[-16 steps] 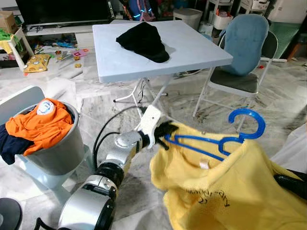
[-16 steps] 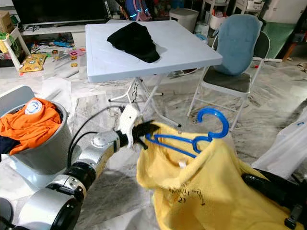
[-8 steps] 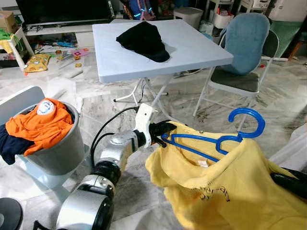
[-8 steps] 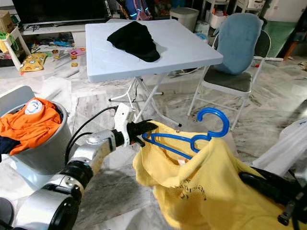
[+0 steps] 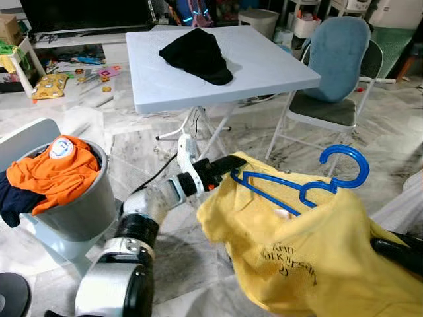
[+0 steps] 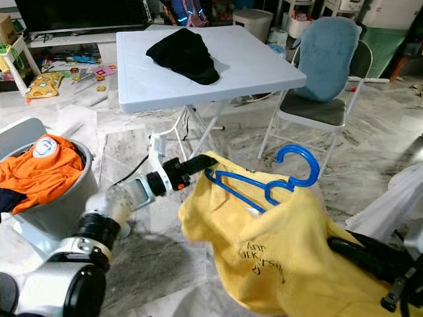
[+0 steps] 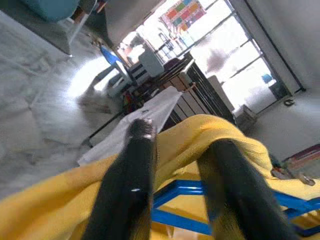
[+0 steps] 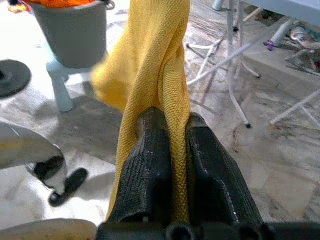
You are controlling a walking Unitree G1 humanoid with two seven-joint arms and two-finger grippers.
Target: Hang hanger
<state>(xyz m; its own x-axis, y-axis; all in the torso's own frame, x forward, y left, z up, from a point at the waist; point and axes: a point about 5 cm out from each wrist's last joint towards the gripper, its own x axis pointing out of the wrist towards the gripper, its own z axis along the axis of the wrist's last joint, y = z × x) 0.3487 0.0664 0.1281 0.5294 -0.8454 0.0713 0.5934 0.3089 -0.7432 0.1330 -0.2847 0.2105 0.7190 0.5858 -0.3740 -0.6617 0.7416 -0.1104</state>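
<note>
- Raised a little higher than a second ago, the left gripper (image 5: 228, 165) now reaches the yellow shirt's (image 5: 297, 257) collar, fingers (image 7: 131, 175) parted around the cloth.
- Right gripper (image 8: 172, 165), mostly hidden in the head views, pinches the shirt's fabric.
- Blue hanger (image 5: 301, 191) sits half-buried inside the neckline, hook exposed.
- Beyond: laundry bucket (image 5: 79, 211); table (image 5: 264, 66) bearing black cloth (image 5: 198, 56).

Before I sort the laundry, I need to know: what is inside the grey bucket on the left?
The grey plastic bucket holds a crumpled orange garment with a round white patch, and dark navy cloth hangs over its rim. Anything beneath them is covered.
</note>
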